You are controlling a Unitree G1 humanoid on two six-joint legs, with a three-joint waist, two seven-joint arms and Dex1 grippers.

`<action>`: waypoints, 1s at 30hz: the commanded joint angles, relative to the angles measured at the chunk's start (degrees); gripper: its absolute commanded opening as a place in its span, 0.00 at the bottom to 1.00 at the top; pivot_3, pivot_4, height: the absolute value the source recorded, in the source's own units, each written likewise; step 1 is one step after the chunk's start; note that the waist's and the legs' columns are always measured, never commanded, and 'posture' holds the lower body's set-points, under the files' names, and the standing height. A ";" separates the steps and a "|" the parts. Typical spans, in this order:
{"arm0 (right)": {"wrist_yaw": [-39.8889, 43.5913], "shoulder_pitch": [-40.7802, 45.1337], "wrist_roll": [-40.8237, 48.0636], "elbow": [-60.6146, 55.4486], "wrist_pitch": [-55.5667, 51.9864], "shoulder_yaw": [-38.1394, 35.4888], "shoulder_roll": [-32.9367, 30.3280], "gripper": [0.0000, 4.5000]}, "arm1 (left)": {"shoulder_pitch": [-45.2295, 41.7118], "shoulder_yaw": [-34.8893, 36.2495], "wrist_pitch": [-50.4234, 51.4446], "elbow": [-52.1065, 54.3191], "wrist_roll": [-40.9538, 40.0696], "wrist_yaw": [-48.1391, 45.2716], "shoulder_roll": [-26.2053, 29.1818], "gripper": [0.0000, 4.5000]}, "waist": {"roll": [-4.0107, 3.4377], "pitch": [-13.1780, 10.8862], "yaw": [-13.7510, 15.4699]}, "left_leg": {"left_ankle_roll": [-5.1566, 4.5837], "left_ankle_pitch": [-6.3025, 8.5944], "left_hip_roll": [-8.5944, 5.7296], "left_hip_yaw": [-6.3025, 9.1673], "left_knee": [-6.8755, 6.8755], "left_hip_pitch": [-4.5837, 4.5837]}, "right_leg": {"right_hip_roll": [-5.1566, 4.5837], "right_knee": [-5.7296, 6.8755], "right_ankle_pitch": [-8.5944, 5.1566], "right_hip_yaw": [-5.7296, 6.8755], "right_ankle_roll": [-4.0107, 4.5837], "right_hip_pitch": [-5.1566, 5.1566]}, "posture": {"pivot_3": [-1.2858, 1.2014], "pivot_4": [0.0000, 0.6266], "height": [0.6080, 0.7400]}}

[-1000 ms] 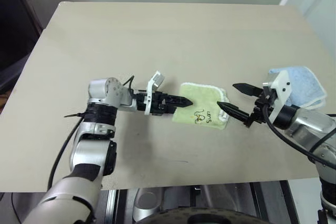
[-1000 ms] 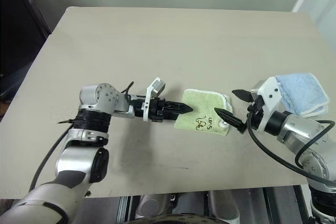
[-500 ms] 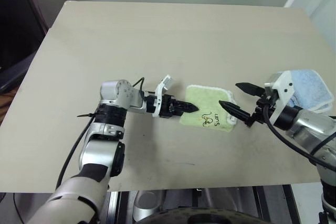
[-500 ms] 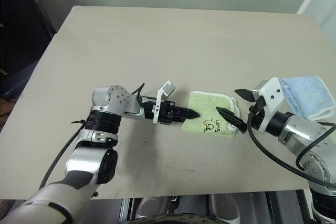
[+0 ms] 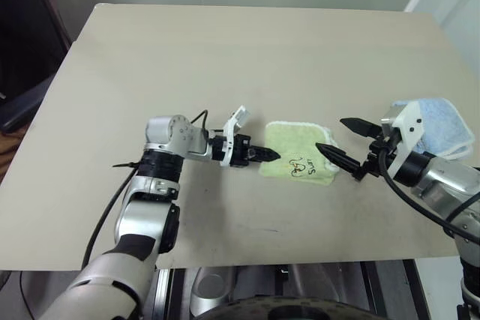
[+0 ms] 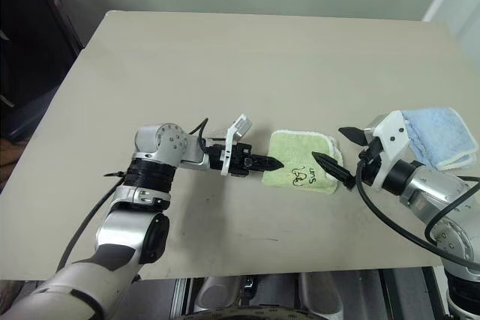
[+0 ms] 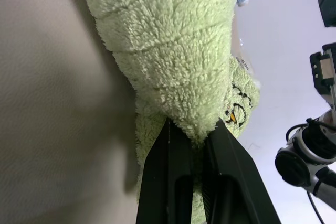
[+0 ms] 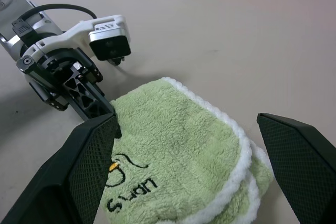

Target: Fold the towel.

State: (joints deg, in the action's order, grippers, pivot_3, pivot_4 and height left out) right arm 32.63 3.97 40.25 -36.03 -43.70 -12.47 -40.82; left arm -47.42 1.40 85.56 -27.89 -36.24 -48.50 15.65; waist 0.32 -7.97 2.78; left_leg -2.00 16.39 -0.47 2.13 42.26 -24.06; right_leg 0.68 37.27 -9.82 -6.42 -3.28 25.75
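Note:
The light green towel lies folded on the table, its white edging toward my right arm and a dark embroidered mark on top. My left gripper reaches in level from the left and is shut on the towel's left edge. In the left wrist view the two black fingers pinch a thick fold of the terry cloth. My right gripper hovers open just off the towel's right edge. Its two fingertips stand wide apart on either side of the towel, touching nothing.
A smaller light blue towel lies folded at the right edge of the beige table, behind my right wrist. The tabletop stretches bare to the back and left. The near table edge runs just below both arms.
The left gripper's fingers have closed on the towel's left edge. The left wrist has shifted a little to the right, and the right arm has stayed where it was; the whole picture shifted slightly with the camera.

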 commanded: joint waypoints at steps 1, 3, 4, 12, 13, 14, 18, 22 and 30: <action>-0.60 0.31 0.08 -1.68 1.25 -1.98 -0.07 1.00 | -1.79 4.06 2.77 2.66 -2.65 0.33 2.02 0.00 | 0.02 -0.02 -0.42 | 0.06 -0.03 0.02 0.00 -0.05 0.00 | 0.03 0.00 0.03 0.00 0.04 0.04 | 0.52 0.24 0.72; -0.84 0.53 0.17 -1.65 1.32 -1.88 0.15 1.00 | -4.18 8.75 3.97 1.52 -2.88 2.31 3.51 0.00 | 0.03 -0.04 -0.68 | 0.23 -0.13 0.04 0.01 -0.15 -0.03 | 0.05 0.00 0.05 0.00 0.07 0.14 | 0.52 0.24 0.72; -0.92 0.61 0.22 -1.63 1.35 -1.85 0.25 1.00 | -4.96 10.40 4.44 1.04 -2.93 3.05 3.88 0.00 | 0.06 -0.06 -0.79 | 0.26 -0.14 0.06 0.02 -0.18 -0.08 | 0.07 0.00 0.06 0.00 0.10 0.22 | 0.52 0.24 0.72; -0.48 2.84 -0.45 0.29 2.40 0.16 1.36 1.00 | -8.44 14.33 -2.06 -4.98 1.47 6.55 12.13 0.00 | 0.05 -0.06 -1.04 | 0.89 -0.51 0.10 -0.01 -0.21 -0.39 | 0.11 -0.01 0.06 -0.05 0.17 0.62 | 0.52 0.24 0.72; -0.36 3.19 -0.56 0.51 2.46 0.42 1.43 1.00 | -8.99 14.75 -3.19 -6.50 1.99 7.02 12.89 0.00 | 0.06 -0.06 -1.05 | 0.89 -0.51 0.10 -0.01 -0.21 -0.47 | 0.11 -0.01 0.06 -0.05 0.17 0.70 | 0.52 0.24 0.72; -0.24 3.50 -0.68 0.75 2.52 0.65 1.45 1.00 | -9.56 15.20 -4.33 -7.92 2.28 7.38 13.57 0.00 | 0.06 -0.06 -1.06 | 0.89 -0.51 0.10 0.00 -0.21 -0.54 | 0.11 -0.01 0.10 -0.04 0.23 0.76 | 0.52 0.24 0.72; 1.21 5.56 -1.61 3.02 3.25 2.32 1.21 1.00 | -11.73 20.82 -11.89 -14.60 4.37 12.88 17.92 0.00 | 0.06 -0.06 -1.05 | 0.91 -0.56 0.10 0.04 -0.17 -0.94 | 0.11 -0.01 0.49 0.02 0.34 1.11 | 0.52 0.24 0.72; 2.54 7.51 -2.14 4.99 3.93 3.67 1.32 1.00 | -10.52 25.69 -20.14 -20.81 6.77 21.68 20.70 0.00 | 0.05 -0.07 -1.25 | 0.94 -0.58 0.10 0.03 -0.19 -0.92 | 0.12 -0.01 0.50 0.03 0.25 1.12 | 0.52 0.24 0.72; 5.58 10.60 -3.16 8.42 5.19 5.84 1.26 1.00 | -7.62 34.19 -26.63 -24.22 4.82 27.45 26.79 0.00 | 0.07 -0.08 -1.52 | 0.96 -0.58 0.11 0.02 -0.20 -1.12 | 0.12 -0.01 0.39 0.14 0.35 1.31 | 0.52 0.24 0.72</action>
State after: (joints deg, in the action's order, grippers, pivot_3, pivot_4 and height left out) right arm 37.06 13.53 37.23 -27.09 -39.97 -6.22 -39.34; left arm -55.09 33.53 60.70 -53.57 -30.31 -21.64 40.91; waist 0.39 -8.05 1.26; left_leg -1.04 15.82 -0.36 2.14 42.06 -25.19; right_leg 0.80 37.27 -9.45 -6.28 -2.90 27.07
